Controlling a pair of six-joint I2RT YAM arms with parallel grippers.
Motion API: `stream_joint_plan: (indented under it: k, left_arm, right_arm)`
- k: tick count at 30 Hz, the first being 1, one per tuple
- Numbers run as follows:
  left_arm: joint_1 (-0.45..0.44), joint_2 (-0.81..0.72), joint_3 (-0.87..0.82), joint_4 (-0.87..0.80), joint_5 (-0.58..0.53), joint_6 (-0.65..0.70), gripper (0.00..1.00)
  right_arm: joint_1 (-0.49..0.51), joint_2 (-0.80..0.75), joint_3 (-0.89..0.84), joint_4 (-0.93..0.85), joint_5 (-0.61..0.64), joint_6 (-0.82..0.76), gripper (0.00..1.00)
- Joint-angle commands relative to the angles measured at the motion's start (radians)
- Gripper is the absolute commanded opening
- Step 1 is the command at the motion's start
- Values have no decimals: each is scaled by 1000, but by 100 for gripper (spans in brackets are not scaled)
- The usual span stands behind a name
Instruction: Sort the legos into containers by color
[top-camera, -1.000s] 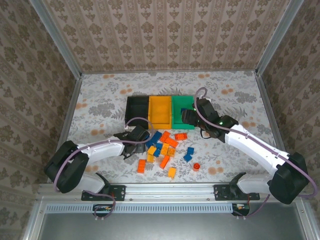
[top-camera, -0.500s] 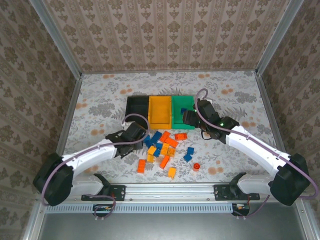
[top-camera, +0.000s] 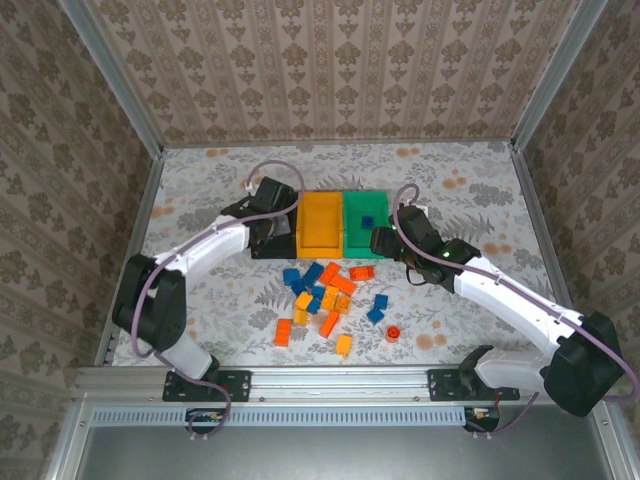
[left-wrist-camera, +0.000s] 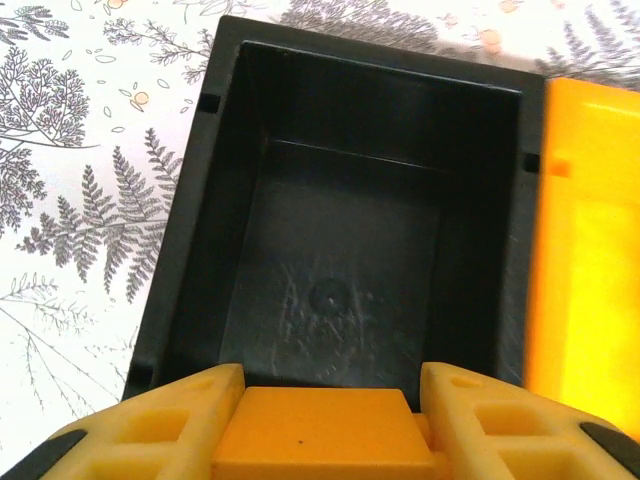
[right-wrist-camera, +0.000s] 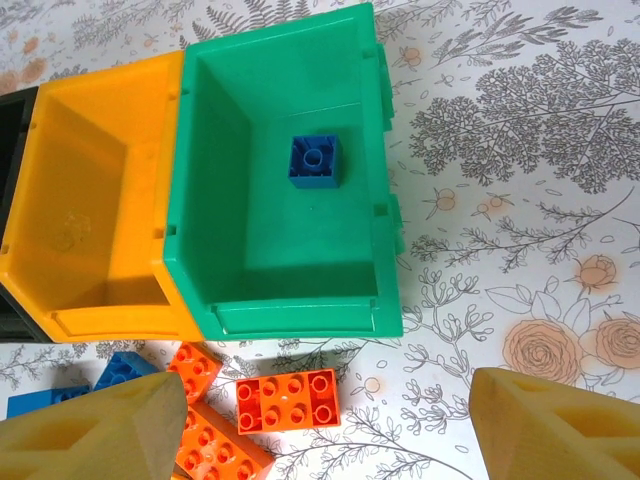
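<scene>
Legos (top-camera: 325, 295) are lying loose on the tabletop (top-camera: 200, 190), just in front of the three bins. My left jaws are clamping a yellow-orange brick (left-wrist-camera: 320, 430) and are hanging over the black bin (left-wrist-camera: 190, 250). My right jaws are standing apart with nothing between them, above the near wall of the green bin (right-wrist-camera: 290, 250). One blue brick (right-wrist-camera: 314, 161) is resting on that bin's floor. The yellow-orange bin (right-wrist-camera: 100, 200) is sitting between the other two.
</scene>
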Motion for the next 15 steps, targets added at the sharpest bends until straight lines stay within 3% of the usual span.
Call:
stream_joint_plan:
  k: [1,4,8,15]
  left_arm:
    - [24,63,73,-26,-20,44,39]
    - [39,114,112,-36,-15,45,42]
    - [42,146,145,-39,-2,41,54]
    - [34,73,131,-30,26,27,72]
  right_arm:
    - [-11,-46,-15,-26,31,17,77]
    - [-14,-64,-15,-41,32,19,77]
    - [-17,-83,-21,-58,32,18,77]
    - [-22,-104,-22,-74,27,16,80]
